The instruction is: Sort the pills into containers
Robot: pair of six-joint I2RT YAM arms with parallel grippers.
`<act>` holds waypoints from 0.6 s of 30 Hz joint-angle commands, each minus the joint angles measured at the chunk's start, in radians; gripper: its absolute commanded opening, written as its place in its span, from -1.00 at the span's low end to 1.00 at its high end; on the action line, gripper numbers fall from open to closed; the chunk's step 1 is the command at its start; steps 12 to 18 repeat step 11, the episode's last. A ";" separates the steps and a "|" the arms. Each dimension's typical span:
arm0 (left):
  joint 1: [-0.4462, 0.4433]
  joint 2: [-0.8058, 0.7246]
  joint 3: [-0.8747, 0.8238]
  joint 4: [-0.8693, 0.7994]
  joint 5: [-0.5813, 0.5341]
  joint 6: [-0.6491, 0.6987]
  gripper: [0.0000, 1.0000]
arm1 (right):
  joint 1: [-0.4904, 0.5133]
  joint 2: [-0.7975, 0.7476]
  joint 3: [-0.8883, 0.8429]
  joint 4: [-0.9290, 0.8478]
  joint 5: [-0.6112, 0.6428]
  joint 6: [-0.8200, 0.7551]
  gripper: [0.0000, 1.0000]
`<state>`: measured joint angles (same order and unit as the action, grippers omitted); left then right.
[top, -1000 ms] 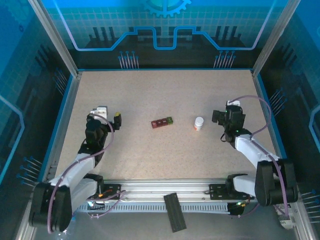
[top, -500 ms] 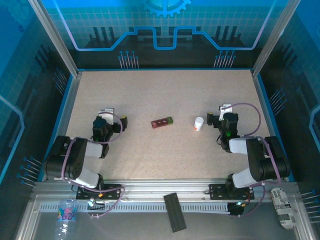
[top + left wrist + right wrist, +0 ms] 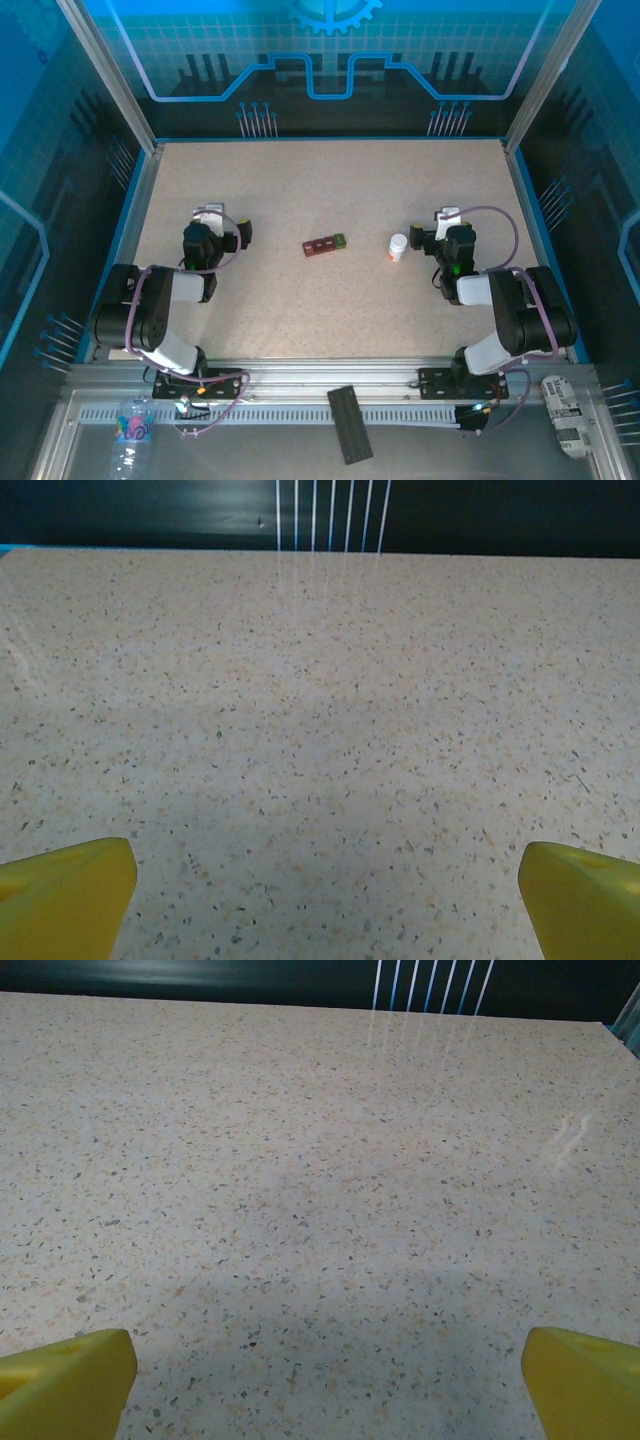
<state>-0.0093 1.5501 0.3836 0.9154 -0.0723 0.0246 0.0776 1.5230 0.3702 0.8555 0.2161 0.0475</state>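
the left claw and the right claw stand wide open, both empty. the containers lie between them, apart from both; a white bottle stands just beside the right claw.

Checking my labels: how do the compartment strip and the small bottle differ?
The containers lie flat; the bottle stands upright. The containers are dark red with a green end; the bottle is white with an orange band. Both sit on the table, untouched.
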 commanded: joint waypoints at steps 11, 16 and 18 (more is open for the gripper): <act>0.005 -0.001 0.007 -0.013 0.011 -0.019 0.98 | -0.004 0.007 0.020 0.033 -0.040 -0.031 1.00; 0.005 -0.001 0.007 -0.013 0.011 -0.019 0.98 | -0.004 0.007 0.020 0.033 -0.040 -0.031 1.00; 0.005 -0.001 0.007 -0.013 0.011 -0.019 0.98 | -0.004 0.007 0.020 0.033 -0.040 -0.031 1.00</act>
